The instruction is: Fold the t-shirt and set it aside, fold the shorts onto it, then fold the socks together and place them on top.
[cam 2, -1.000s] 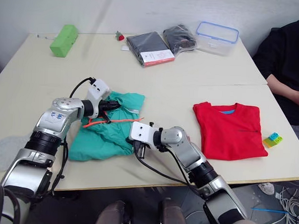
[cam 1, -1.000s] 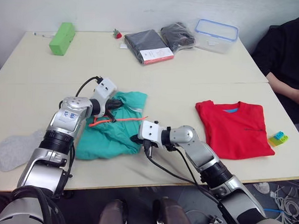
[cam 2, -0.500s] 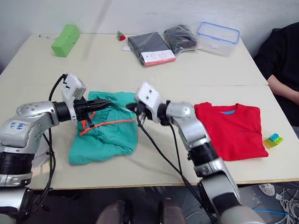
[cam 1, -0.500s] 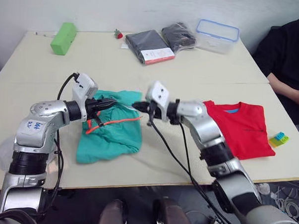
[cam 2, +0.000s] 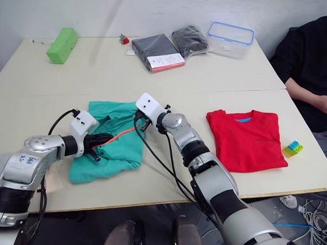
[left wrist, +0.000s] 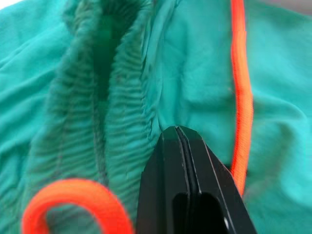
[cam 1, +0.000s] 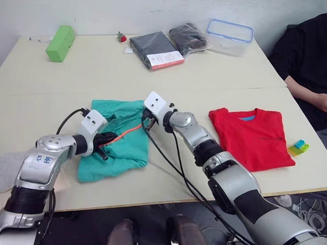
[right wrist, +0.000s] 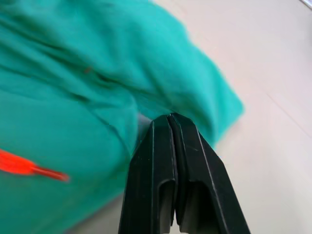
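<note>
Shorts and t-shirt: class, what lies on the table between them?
In the left eye view, between the shorts and the t-shirt lie the right arm and its cable; the right pincer meets the shorts' edge.

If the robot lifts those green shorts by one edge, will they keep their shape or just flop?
They would probably flop: the shorts lie rumpled on the table, with creases and a gathered waistband. They look thin, so likely light. The orange drawstring lies loose across them and may dangle or snag.
</note>
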You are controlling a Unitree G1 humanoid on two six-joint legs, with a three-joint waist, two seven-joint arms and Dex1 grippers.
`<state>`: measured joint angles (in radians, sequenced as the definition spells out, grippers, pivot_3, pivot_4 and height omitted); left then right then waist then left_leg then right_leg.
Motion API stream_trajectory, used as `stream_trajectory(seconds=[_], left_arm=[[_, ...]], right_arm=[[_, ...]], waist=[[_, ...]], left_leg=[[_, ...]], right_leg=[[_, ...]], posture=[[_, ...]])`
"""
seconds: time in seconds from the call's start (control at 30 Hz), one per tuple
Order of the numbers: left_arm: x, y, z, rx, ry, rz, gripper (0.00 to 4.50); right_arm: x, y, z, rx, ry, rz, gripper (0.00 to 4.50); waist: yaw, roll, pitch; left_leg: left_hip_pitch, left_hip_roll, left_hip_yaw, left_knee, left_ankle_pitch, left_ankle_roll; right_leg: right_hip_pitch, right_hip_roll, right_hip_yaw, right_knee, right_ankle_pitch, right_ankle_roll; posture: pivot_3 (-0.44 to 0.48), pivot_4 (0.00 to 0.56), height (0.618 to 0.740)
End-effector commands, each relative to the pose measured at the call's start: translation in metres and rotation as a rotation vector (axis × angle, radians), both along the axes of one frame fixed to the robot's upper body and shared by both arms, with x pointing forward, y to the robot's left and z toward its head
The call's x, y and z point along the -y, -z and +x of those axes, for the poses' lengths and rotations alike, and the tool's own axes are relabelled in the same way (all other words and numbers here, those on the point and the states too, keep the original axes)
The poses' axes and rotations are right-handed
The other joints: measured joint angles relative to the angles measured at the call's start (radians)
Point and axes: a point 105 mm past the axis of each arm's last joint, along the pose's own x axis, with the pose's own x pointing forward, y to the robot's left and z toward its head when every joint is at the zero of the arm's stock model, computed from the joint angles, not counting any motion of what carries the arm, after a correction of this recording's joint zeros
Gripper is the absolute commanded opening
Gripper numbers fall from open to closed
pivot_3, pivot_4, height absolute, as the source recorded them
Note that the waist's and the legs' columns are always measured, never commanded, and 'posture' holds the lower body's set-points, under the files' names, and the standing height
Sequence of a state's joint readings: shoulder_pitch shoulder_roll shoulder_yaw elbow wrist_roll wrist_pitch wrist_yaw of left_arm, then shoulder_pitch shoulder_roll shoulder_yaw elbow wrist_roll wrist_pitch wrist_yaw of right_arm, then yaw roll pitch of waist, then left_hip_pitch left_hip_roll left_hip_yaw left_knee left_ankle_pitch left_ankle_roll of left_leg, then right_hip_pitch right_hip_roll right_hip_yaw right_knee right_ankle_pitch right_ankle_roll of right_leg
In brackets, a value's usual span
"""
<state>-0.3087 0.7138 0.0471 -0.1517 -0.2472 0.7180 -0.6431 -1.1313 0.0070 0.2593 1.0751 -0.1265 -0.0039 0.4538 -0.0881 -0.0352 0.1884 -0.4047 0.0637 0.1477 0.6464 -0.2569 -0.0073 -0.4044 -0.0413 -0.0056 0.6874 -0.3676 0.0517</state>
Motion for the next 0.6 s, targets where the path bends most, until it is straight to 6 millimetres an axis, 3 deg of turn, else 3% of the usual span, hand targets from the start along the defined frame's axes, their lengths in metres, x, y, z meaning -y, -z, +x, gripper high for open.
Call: stream_trajectory(seconds=[0.03, 0.17, 0.27, 0.4, 0.47, 0.6], left_arm=[[-0.01, 0.018, -0.009, -0.051, -0.054, 0.006, 0.0], [-0.002, 0.002, -0.007, 0.023, -0.044, -0.092, 0.0], [0.001, -0.015, -0.008, 0.084, -0.019, -0.143, 0.0], [0.005, -0.037, -0.017, 0.162, 0.049, -0.198, 0.0], [0.003, -0.041, -0.022, 0.166, 0.071, -0.215, 0.18], [0.001, -0.039, -0.032, 0.147, 0.113, -0.184, 1.19]], right_arm=[[0.007, -0.012, 0.005, 0.009, 0.016, 0.057, 0.06], [0.004, -0.033, -0.003, -0.053, -0.076, 0.228, 0.06], [0.012, -0.045, -0.016, -0.095, -0.165, 0.294, 0.06], [0.034, -0.039, -0.042, -0.239, -0.224, 0.318, 0.06], [0.046, -0.028, -0.055, -0.345, -0.223, 0.314, 0.4], [0.059, -0.002, -0.081, -0.533, -0.235, 0.27, 1.6]], waist=[[-0.001, 0.0, 0.0], [0.001, 0.0, 0.0], [0.004, 0.0, 0.0], [0.007, 0.0, 0.0], [0.009, 0.0, 0.0], [0.005, 0.0, 0.0]], left_leg=[[0.0, 0.0, 0.0, 0.0, 0.0, 0.0], [0.0, 0.0, 0.0, 0.0, 0.0, -0.001], [0.0, 0.0, 0.0, 0.0, 0.0, -0.001], [-0.001, 0.0, -0.001, -0.001, 0.0, 0.0], [-0.001, 0.0, -0.001, -0.001, 0.0, 0.0], [-0.001, 0.0, -0.001, -0.001, 0.0, 0.0]], right_leg=[[0.0, 0.0, 0.0, 0.0, 0.0, 0.0], [0.0, 0.0, 0.0, 0.001, 0.0, -0.001], [0.0, 0.0, 0.0, 0.001, 0.0, 0.0], [0.0, 0.0, -0.001, 0.0, 0.0, -0.001], [0.0, -0.001, -0.001, -0.001, 0.0, -0.001], [0.0, -0.001, -0.001, -0.001, 0.0, -0.001]], posture=[[0.0, 0.15, 0.74], [0.0, 0.15, 0.74], [0.0, 0.15, 0.74], [0.0, 0.15, 0.74], [0.0, 0.15, 0.74], [0.0, 0.15, 0.74]])
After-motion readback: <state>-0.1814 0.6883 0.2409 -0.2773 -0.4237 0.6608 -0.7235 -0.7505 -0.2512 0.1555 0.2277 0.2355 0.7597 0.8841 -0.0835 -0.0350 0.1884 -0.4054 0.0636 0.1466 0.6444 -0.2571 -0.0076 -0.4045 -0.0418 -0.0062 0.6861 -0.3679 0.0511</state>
